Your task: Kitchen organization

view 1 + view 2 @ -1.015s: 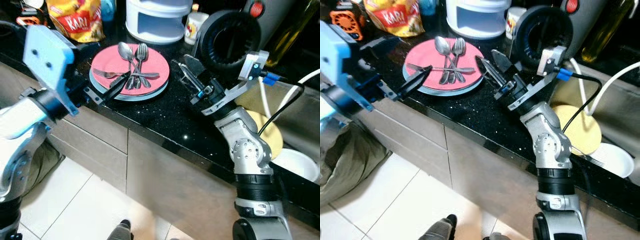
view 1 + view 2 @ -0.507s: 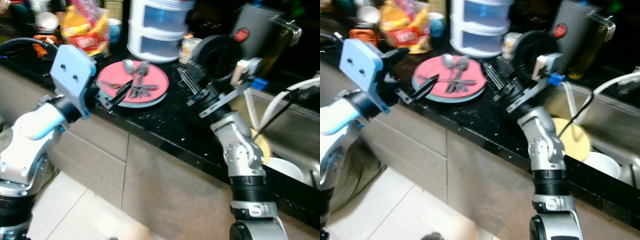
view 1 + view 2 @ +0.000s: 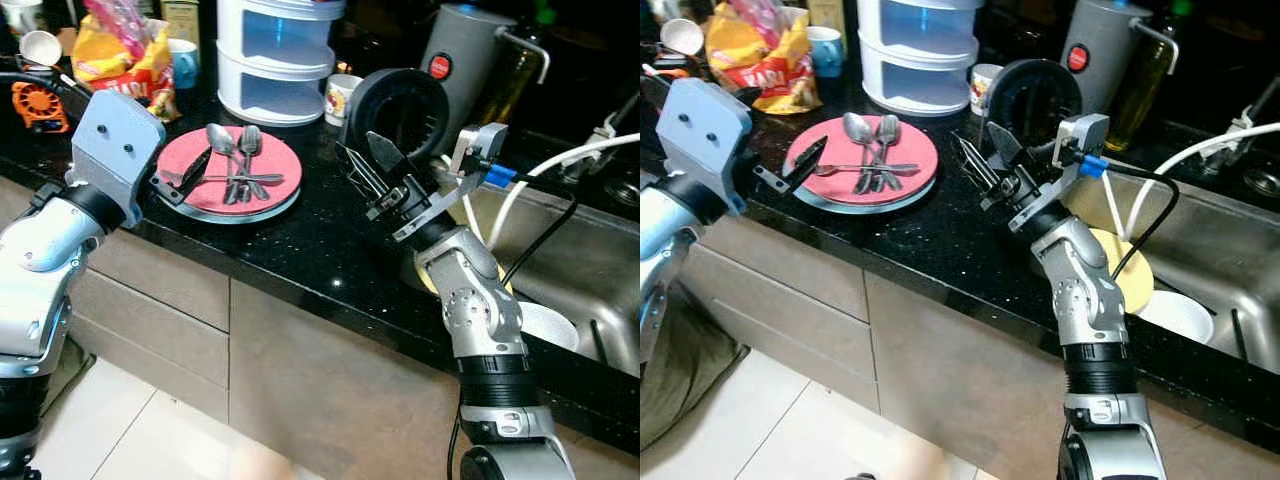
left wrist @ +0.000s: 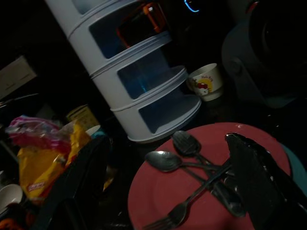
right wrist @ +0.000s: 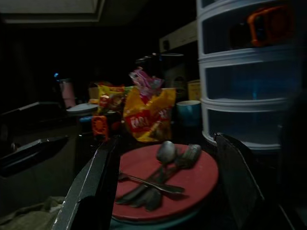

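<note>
Left jaws [image 3: 183, 178] spread at pink plate [image 3: 272, 170] rim | right jaws [image 3: 365, 168] spread, beside plate

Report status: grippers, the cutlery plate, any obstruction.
Left gripper jaws open at pink plate edge, empty. Right gripper jaws open, empty, beside it. Spoons and forks lie on plate. Nothing between.

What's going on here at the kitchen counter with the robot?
The robot stands at a black counter with both arms raised toward a pink plate that carries spoons and forks. The left gripper, fingers open, sits at the plate's near edge beside the cutlery but holds nothing. The right gripper hovers open above the counter to the plate's right, also empty. A white drawer tower and a yellow snack bag stand behind the plate.
</note>
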`<state>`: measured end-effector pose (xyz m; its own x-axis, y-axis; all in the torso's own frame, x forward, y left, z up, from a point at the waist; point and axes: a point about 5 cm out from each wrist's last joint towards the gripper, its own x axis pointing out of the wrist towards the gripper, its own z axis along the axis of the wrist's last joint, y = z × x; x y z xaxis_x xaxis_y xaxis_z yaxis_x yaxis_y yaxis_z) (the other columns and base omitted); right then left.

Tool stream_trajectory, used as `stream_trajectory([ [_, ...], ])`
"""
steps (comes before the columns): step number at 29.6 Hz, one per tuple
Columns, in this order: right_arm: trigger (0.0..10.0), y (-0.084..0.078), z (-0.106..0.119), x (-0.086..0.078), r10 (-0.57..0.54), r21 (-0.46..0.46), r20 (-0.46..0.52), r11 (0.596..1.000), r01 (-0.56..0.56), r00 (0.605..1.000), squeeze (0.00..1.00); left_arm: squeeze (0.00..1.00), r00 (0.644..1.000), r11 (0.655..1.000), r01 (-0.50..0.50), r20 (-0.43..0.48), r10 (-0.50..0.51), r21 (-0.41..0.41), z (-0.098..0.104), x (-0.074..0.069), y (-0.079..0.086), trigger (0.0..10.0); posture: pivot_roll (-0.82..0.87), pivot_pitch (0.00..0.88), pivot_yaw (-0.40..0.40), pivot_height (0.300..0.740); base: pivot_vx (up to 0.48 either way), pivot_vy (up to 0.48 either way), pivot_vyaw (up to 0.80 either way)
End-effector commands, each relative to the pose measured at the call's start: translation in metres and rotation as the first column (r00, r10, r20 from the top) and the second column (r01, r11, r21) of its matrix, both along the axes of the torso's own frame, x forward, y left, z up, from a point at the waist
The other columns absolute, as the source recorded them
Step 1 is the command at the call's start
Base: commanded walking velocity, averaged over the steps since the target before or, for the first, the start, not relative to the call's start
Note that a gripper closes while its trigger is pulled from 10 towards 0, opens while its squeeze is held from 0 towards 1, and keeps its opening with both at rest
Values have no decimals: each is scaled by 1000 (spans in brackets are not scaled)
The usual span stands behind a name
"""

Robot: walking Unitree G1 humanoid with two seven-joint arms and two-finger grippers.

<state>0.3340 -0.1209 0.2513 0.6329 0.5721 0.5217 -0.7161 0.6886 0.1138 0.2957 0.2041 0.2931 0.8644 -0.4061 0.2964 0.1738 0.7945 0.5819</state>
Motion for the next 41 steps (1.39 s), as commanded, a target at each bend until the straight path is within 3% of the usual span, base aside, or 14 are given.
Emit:
stream_trajectory([
  [1, 10000, -2, -3, 0, -13, -20, -6, 1000, 13, 1000, 0, 0, 1000, 1000, -15, 10, 15, 21, 0, 2, 0, 10000, 194, 0, -106, 740, 472, 0, 0],
  [10, 10000, -1, -6, -1, -16, -33, -14, 999, 16, 1000, 0, 0, 995, 996, -88, 42, 88, -3, 8, 5, 13, 10000, 195, 0, -107, 740, 258, 0, 0],
  [18, 10000, 1, -9, -2, -20, -61, -19, 998, 18, 1000, 0, 0, 995, 988, -97, 1, 98, 119, 8, 8, 28, 10000, 189, 5, -106, 740, 0, 0, 0],
  [20, 10000, 0, -10, -2, -28, -71, -22, 997, 27, 999, 0, 0, 997, 983, -52, -42, 60, 178, 7, 7, 31, 10000, 186, 9, -99, 740, 0, 0, 0],
  [27, 10000, -1, -11, -2, -38, -77, -22, 996, 36, 999, 0, 0, 994, 969, -7, -106, 34, 246, 5, 5, 39, 10000, 183, 19, -92, 740, 0, 0, 0],
  [32, 10000, -2, -14, -3, -50, -96, -30, 994, 47, 998, 0, 0, 967, 948, 42, -251, 40, 314, 8, 1, 72, 10000, 180, 24, -91, 740, 0, 0, 0],
  [33, 10000, -2, -14, -3, -50, -96, -30, 994, 47, 998, 0, 0, 967, 948, 42, -251, 40, 314, 8, 1, 72, 10000, 180, 24, -91, 740, 0, 0, 0],
  [38, 10000, -4, -14, -5, -58, -105, -34, 993, 54, 998, 0, 0, 945, 930, 47, -319, 77, 363, 8, 0, 103, 10000, 170, 44, -90, 740, 0, 0, 0],
  [41, 10000, -6, -15, -7, -62, -114, -39, 992, 57, 997, 0, 0, 954, 952, 84, -298, 7, 293, 13, 3, 111, 10000, 153, 61, -90, 740, 0, 0, 0],
])
